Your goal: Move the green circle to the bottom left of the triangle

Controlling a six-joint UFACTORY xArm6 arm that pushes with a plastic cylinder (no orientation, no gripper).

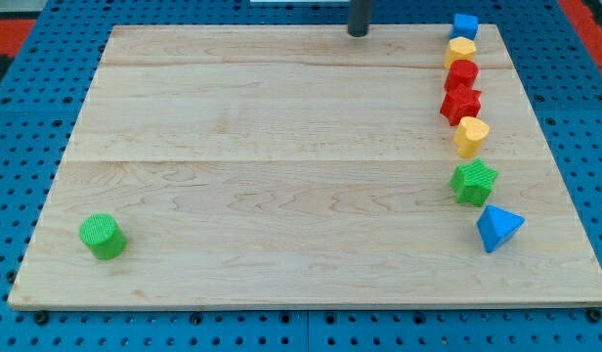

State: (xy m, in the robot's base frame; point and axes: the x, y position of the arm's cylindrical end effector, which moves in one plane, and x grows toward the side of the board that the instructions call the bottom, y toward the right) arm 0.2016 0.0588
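My tip (358, 33), the rod cut off above, is moving at the surface (281, 147) top edge, touching no block. Green circle (103, 236) sits near the bottom-left corner, well apart from the blue triangle (498, 228) at the right edge.

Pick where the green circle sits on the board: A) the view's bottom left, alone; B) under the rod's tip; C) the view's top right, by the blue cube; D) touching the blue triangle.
A: the green circle lies alone near the board's bottom-left corner, far from the blue triangle and my tip.
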